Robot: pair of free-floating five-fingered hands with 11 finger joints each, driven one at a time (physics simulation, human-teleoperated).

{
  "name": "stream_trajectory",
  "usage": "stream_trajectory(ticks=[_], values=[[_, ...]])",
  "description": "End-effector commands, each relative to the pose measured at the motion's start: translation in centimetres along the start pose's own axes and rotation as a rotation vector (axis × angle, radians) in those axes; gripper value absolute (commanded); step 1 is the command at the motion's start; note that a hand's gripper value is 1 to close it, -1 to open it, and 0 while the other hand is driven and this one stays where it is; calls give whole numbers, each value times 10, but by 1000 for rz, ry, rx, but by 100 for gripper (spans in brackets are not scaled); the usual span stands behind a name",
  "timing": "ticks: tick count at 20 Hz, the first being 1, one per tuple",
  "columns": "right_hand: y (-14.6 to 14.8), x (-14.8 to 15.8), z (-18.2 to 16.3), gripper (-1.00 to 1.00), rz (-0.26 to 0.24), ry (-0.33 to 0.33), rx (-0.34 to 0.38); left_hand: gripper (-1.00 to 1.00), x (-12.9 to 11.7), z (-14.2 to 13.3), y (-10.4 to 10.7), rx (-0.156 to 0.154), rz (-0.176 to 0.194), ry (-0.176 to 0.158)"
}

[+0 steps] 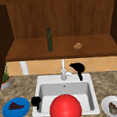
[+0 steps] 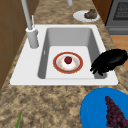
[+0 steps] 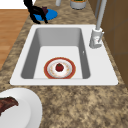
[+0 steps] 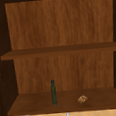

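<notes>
Fingers of the left hand (image 1: 36, 101) point downward, relaxed and holding nothing, over the sink (image 1: 41, 79) front-left rim. This hand hovers between the blue plate (image 1: 16, 108) of grapes (image 1: 15, 106) on the desk (image 1: 21, 84) and the basin. The red-rimmed plate (image 2: 67, 62) carrying a red fruit (image 2: 68, 59) lies on the basin floor, to the right of and below these fingers, and the left hand is the nearer one. The right hand (image 1: 78, 67) hangs beside the faucet (image 1: 63, 69), fingers drooping, empty. A white plate (image 1: 113, 106) sits at the desk's right.
</notes>
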Motion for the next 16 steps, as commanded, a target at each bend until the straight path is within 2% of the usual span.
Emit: stream_trajectory(ticks=[1, 6, 7, 10, 13, 16], values=[[20, -5, -28, -100, 4, 11, 70, 0, 0, 0, 0, 0, 0, 0], [39, -13, -61, -100, 2, 16, 123, 0, 0, 0, 0, 0, 0, 0], [46, -12, -63, -100, -10, 48, 124, 0, 0, 0, 0, 0, 0, 0], [58, -17, -80, -100, -6, 54, 158, 0, 0, 0, 0, 0, 0, 0], [69, -20, -97, -100, -10, 86, 152, 0, 0, 0, 0, 0, 0, 0], [62, -28, -111, -100, -33, 103, 147, 0, 0, 0, 0, 0, 0, 0]])
